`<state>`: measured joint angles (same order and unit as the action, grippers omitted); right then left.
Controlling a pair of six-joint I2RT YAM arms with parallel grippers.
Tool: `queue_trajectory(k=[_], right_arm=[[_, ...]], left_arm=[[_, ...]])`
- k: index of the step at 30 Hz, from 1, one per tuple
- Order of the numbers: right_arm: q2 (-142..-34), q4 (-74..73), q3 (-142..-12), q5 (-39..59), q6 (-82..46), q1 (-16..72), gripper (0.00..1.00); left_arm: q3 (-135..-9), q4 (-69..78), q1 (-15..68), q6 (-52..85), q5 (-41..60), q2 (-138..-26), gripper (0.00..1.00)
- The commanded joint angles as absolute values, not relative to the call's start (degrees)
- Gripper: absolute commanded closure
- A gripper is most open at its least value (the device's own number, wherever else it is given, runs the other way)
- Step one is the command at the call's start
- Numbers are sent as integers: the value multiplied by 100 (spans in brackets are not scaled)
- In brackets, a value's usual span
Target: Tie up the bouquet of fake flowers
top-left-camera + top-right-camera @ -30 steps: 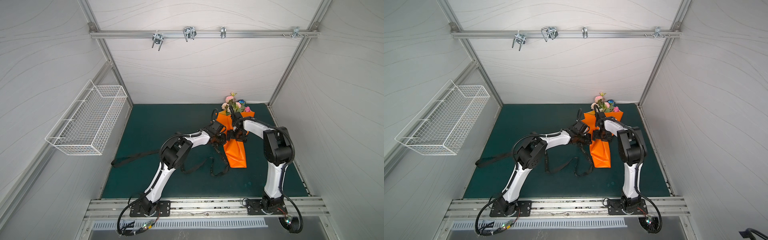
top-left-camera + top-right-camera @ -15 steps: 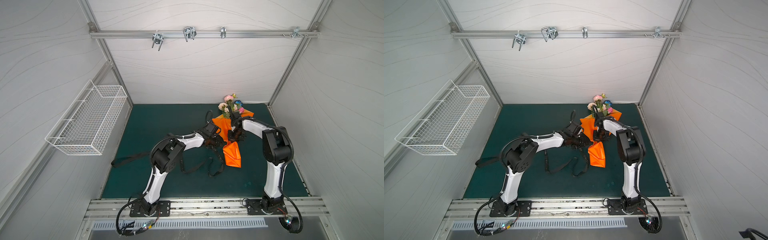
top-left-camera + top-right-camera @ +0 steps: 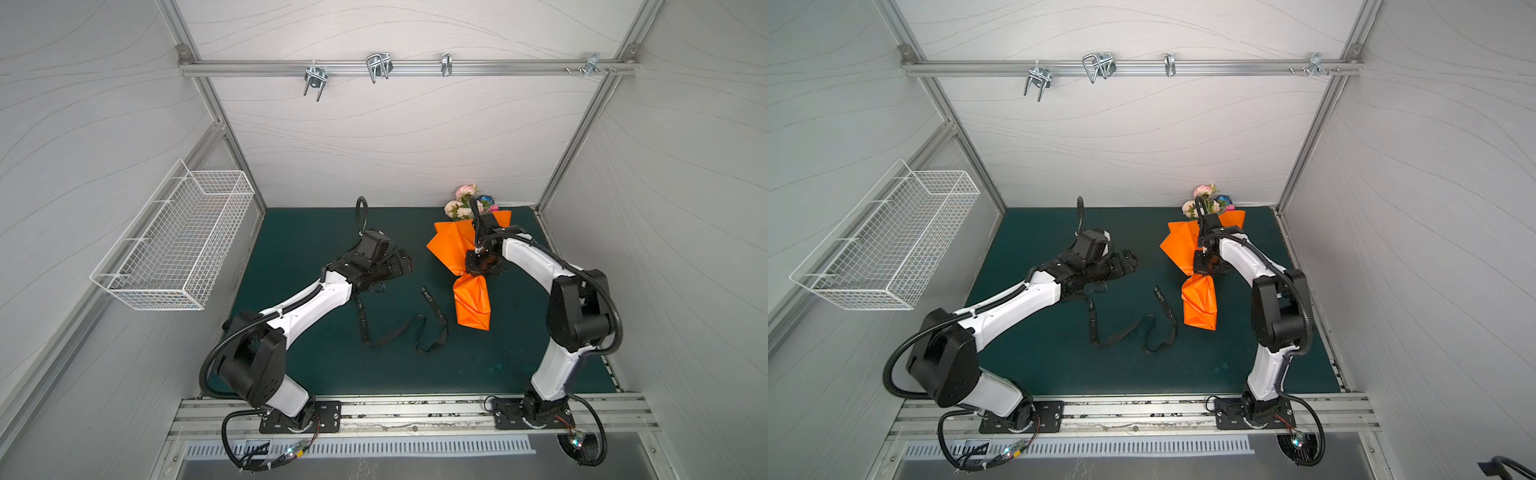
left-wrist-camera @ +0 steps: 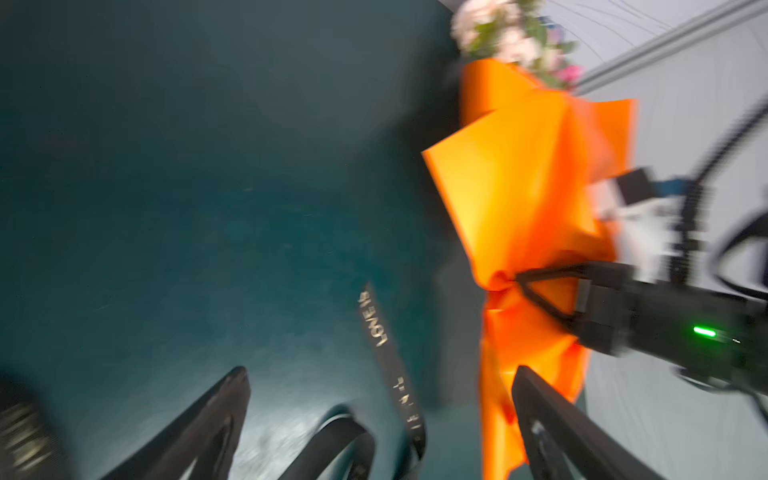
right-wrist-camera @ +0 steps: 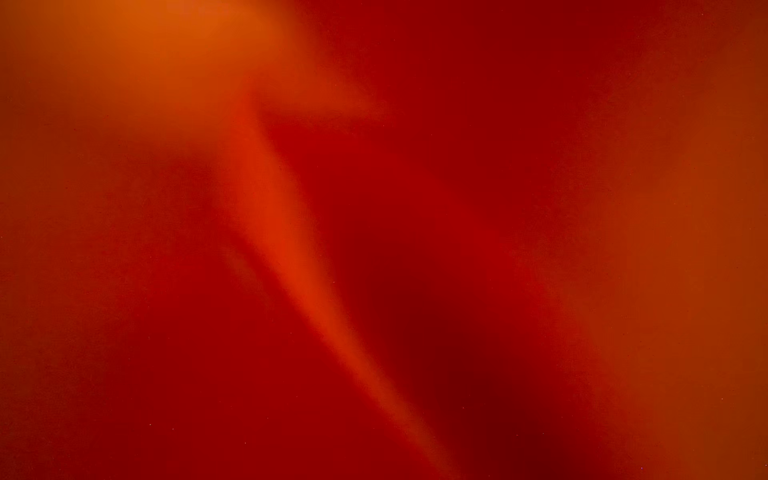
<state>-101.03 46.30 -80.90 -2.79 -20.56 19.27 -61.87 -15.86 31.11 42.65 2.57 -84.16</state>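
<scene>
Your left wrist view shows left gripper [image 4: 380,372] splayed empty, right gripper [image 4: 510,281] clenched on the paper [image 4: 511,174], ribbon [image 4: 376,320] reading "LOVE"; right wrist view gives only orange blur.

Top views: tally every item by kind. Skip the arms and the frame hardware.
bouquet of fake flowers: 1
orange wrapping paper: 1
black ribbon: 1
wire basket: 1
Total: 4
</scene>
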Motion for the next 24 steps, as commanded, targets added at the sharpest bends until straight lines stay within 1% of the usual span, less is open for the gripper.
queue_trajectory(k=[1,6,10,14,18,24], right_arm=[[-9538,4601,-7961,52,-2579,2286,100],[-9204,4489,-7913,-14,-3221,3137,100],[-9148,4320,-7923,-152,-3792,3949,100],[-9324,4017,-7906,-294,-4438,4872,100],[-9648,3767,-7900,-392,-5021,5604,100],[-10167,3663,-8041,-571,-5539,6279,100]], left_arm=[[-5925,-2166,2898,4057,-384,-7884,1],[-5450,-2583,2479,3981,-480,-6955,1],[-5301,-3152,2389,3854,-827,-6247,1],[-5265,-3709,2347,3788,-1092,-5678,1],[-5215,-3990,2329,3775,-1059,-5378,1],[-4949,-4077,2331,3843,-697,-5309,1]])
